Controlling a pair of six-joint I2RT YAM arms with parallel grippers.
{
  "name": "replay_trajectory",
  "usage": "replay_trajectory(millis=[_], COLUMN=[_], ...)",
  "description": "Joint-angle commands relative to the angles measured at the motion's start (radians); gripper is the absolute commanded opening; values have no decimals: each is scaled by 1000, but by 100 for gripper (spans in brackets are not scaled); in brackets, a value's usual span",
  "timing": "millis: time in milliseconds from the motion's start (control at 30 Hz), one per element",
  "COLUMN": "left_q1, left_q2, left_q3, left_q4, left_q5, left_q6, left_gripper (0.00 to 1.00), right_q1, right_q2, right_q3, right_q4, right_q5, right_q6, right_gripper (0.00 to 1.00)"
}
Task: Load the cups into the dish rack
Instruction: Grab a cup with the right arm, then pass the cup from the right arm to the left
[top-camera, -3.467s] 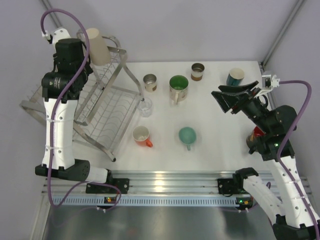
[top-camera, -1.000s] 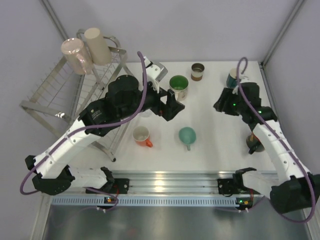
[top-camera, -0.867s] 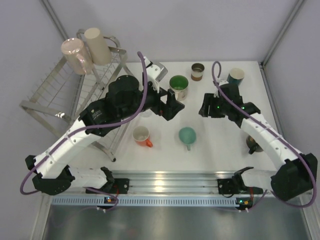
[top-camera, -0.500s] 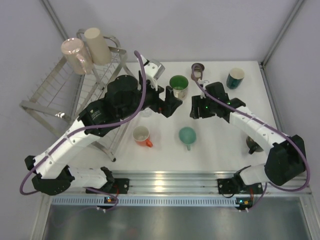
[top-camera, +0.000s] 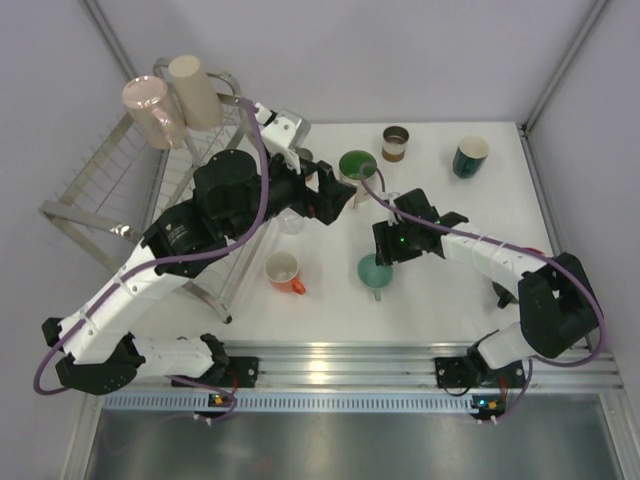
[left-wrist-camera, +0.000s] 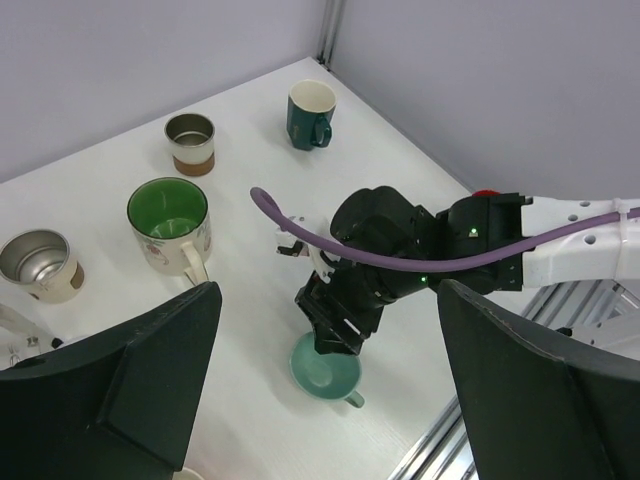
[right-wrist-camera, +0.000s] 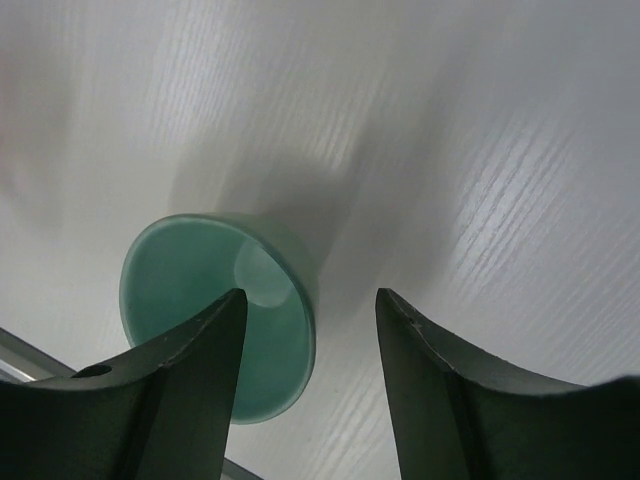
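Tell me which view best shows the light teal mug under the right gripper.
Right wrist: the light teal mug looms large, rim and inside clear. Left wrist shows it small, with handle, beneath the right gripper. Top view: small, partly covered.

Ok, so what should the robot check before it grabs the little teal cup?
1. Right gripper open: ok, jaws apart.
2. Teal cup wall between the jaws: ok, one side over the inside, the other outside.
3. Cup upright: ok.
4. Fingers low enough to pinch: cannot tell.
5. Left gripper out of the way: ok, open, holding nothing, apart from the right gripper.
6. Room in the dish rack: ok, bare wires show below a pink cup and a beige cup.
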Motion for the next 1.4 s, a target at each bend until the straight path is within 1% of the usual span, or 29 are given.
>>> replay_trajectory(millis=[0,67,267,433,467,533,633,733,767,833,867,900,933,1033,1067,1100,1167,1200,1233,1300,1333,1367], left_q1=[0,0,1,0,0,0,1,1,0,1,1,3,3,1,1,1,1,1,1,1,3,1], left_q2=[-21,-20,-21,-26,-26,-33,-38,-27,-12,2,23,34,45,74,82,98,114,129,138,154,163,166], left_q3=[30,31,44,41,38,38,38,53,62,99,116,142,157,198,205,214,235,242,248,263,268,271], left_q4=[77,79,79,77,75,77,75,69,63,59,57,57,57,57,57,57,57,57,57,57,57,56], left_q5=[-21,-22,-24,-27,-28,-37,-45,-56,-53,-27,-15,2,13,29,33,39,74,90,126,147,198,209], left_q6=[2,0,2,-3,-4,-11,-11,-20,-24,-49,-58,-79,-90,-132,-142,-162,-187,-213,-227,-268,-282,-296], left_gripper=[95,95,94,93,93,92,91,90,90,90,90,90,90,89,89,89,88,87,86,84,82,81], right_q1=[24,28,28,30,30,27,22,-17,-57,-105,-152,-174,-204,-244,-252,-263,-286,-291,-301,-315,-336,-352], right_q2=[10,18,28,34,34,33,22,-36,-60,-149,-179,-235,-261,-346,-364,-401,-436,-464,-475,-495,-496,-496], right_q3=[-12,-24,-49,-52,-52,-49,-42,-62,-73,-105,-113,-113,-107,-78,-76,-78,-79,-76,-75,-59,-53,-47], right_q4=[73,91,146,199,203,219,238,300,368,454,543,570,591,695,732,822,905,974,1004,1068,1120,1140], right_q5=[20,23,7,4,1,-2,-15,-120,-185,-250,-294,-304,-310,-312,-307,-309,-290,-281,-275,-288,-314,-330], right_q6=[3,9,40,72,75,89,110,168,193,283,316,363,382,443,490,512,555,564,570,590,601,629], right_gripper=[55,53,37,17,10,1,0,0,0,0,0,0,0,0,0,0,0,0,0,0,0,0])
